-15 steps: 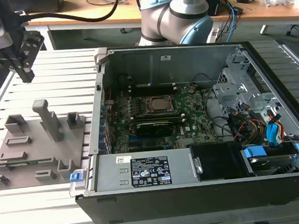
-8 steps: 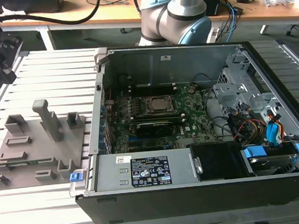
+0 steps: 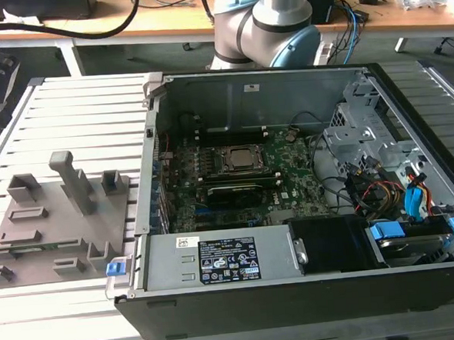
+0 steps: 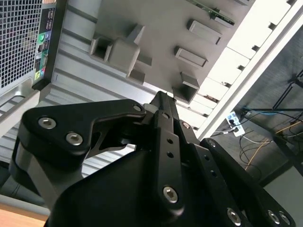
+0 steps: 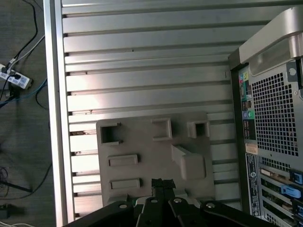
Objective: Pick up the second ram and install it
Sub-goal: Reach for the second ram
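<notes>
step in hand, as judged: approach for pick. second ram (image 4: 218, 14) not yet grasped, lies in slot at edge of grey fixture plate (image 5: 151, 156) on slotted table (image 5: 142, 56). gripper (image 5: 163, 183) hangs above plate, pointing down, fingers together, nothing held. grasp calls for fingers parted, squared across stick.

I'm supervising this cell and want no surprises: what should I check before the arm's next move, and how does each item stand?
1. The gripper empty: ok, shut on nothing in both wrist views.
2. The second ram located: ok, a green stick lying at the edge of the gray fixture.
3. The gripper over the gray fixture: ok, above it and apart from it.
4. The case open: ok, the motherboard is exposed.
5. A free slot on the motherboard: cannot tell.
</notes>
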You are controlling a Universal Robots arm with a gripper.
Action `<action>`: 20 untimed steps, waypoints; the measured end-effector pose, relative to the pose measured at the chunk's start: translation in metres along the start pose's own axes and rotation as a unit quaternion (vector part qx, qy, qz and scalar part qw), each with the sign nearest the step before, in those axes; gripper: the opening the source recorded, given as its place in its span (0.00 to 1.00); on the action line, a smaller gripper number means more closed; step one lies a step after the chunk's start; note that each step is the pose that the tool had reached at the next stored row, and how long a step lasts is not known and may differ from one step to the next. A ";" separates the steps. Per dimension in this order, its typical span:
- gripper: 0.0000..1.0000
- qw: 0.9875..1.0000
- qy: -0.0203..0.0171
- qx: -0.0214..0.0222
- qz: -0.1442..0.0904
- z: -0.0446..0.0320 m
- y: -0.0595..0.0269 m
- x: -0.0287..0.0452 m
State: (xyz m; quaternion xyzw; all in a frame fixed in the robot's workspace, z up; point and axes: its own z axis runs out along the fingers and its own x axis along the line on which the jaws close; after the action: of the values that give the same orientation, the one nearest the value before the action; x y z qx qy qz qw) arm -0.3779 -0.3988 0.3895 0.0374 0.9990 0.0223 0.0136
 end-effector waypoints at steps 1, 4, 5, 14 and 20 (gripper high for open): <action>0.11 1.000 0.000 0.000 0.000 0.0000 -0.0001 0.0001; 0.11 1.000 0.000 0.000 0.000 -0.0003 -0.0081 0.0002; 0.11 1.000 0.000 0.000 0.000 -0.0004 -0.0107 0.0002; 0.11 1.000 0.000 0.000 0.000 -0.0016 -0.0442 -0.0006; 0.11 1.000 0.000 0.000 0.000 -0.0016 -0.0450 -0.0007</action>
State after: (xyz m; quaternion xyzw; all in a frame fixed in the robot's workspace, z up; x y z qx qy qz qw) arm -0.3806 -0.4438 0.3891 0.0374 0.9990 0.0222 0.0136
